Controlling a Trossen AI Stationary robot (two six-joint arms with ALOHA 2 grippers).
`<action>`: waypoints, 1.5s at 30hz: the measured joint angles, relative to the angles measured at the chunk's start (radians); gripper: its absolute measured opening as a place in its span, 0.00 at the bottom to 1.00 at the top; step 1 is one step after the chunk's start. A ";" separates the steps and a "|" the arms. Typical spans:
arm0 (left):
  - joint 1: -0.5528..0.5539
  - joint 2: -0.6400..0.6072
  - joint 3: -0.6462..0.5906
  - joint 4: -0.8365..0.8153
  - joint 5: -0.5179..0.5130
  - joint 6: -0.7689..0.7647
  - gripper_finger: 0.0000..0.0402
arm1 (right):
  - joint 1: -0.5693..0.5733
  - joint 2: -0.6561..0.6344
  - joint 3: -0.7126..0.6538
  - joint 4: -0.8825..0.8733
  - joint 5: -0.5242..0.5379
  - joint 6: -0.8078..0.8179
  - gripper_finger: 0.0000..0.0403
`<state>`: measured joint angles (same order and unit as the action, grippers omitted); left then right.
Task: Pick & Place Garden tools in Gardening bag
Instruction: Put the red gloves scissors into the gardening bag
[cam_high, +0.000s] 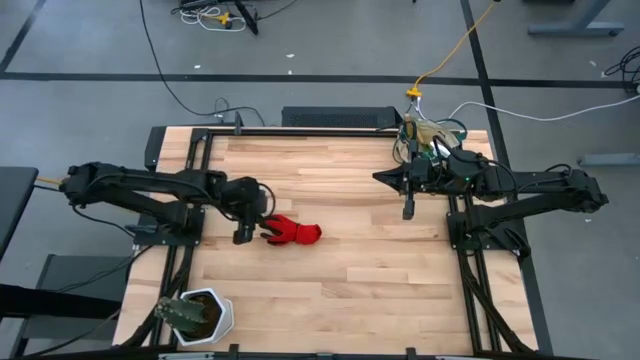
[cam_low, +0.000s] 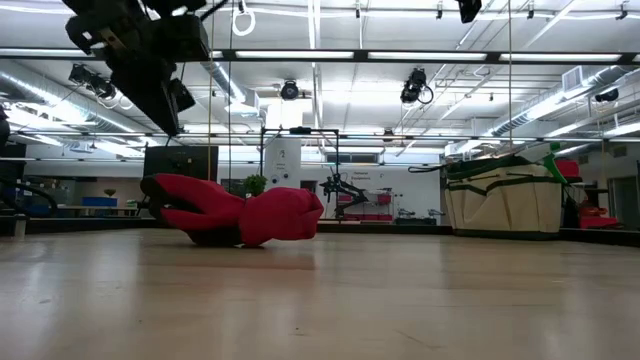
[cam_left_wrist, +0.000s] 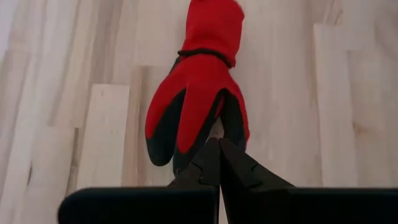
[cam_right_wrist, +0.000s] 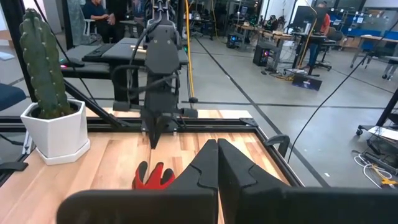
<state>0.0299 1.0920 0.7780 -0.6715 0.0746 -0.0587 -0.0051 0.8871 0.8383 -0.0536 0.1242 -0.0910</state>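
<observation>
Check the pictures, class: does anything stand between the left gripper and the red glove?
Nothing visible does. The left gripper, shut, hangs in the air above the fingertips of the red glove, which lies flat on bare table.

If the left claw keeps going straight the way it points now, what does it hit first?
The red glove: the shut left claw hangs above its fingertips, so it would likely cross a gap of air, then push into the glove. How high it hangs above it is unclear.

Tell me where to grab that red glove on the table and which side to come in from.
The red glove lies flat on the table, fingers toward the left tool, cuff away. Probably best: come straight down with the left tool opened, currently shut, and pinch the bunched cuff or palm across its narrow width, since flat fingers offer little to catch.
</observation>
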 joint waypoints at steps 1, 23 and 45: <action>0.000 0.014 0.000 0.005 0.000 0.000 0.01 | 0.000 0.000 0.000 0.000 0.000 0.000 0.00; 0.002 0.120 0.000 0.014 -0.052 0.019 0.04 | 0.000 0.000 -0.001 -0.018 0.000 0.003 0.00; 0.002 0.182 0.001 -0.002 -0.048 -0.035 0.62 | 0.000 0.000 -0.001 -0.033 0.000 0.003 0.00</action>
<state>0.0317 1.2736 0.7788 -0.6731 0.0262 -0.0937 -0.0048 0.8871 0.8371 -0.0863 0.1238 -0.0883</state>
